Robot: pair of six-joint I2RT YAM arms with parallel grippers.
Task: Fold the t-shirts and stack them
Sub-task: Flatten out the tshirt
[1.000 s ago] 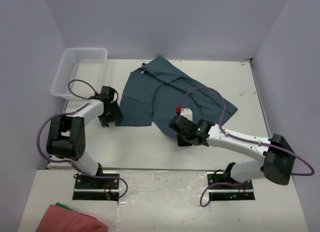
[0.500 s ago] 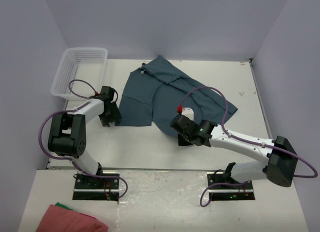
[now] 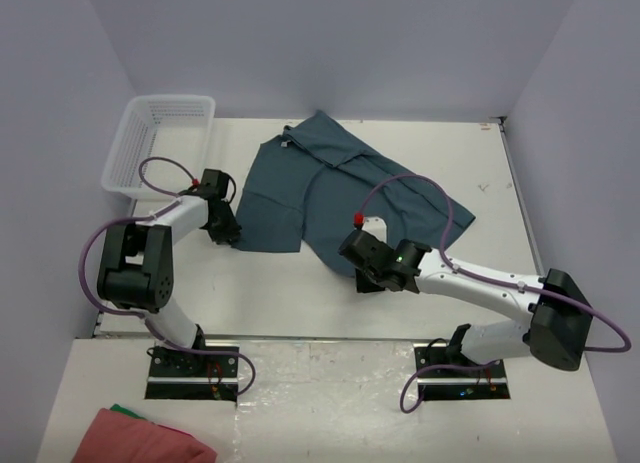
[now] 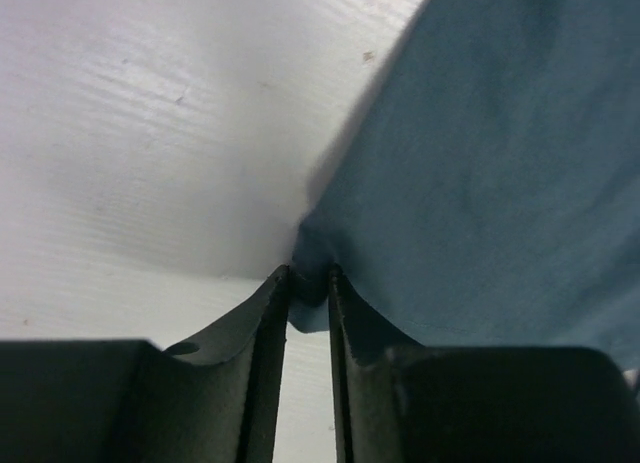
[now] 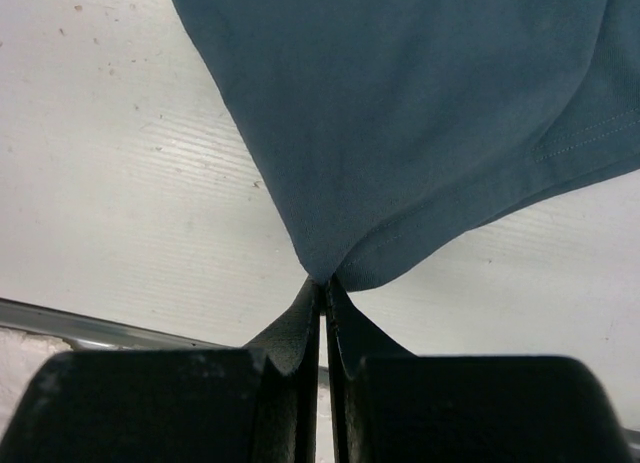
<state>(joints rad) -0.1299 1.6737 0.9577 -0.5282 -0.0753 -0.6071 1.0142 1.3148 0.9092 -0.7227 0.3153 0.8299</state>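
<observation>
left gripper [image 4: 310, 283]: jaws nearly together, pinching t-shirt [image 3: 300, 188] corner between the tips
right gripper [image 5: 322, 286]: jaws together, clamped on t-shirt hem, cloth peaked at tips

Matt, soft cloth t-shirt [image 3: 330, 188] on a finely ribbed, perhaps plastic table [image 3: 480, 173].

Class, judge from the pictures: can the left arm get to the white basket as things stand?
Probably yes: the basket sits close to the left gripper, nothing between them, but that gripper pinches the t-shirt corner and would drag it.
</observation>
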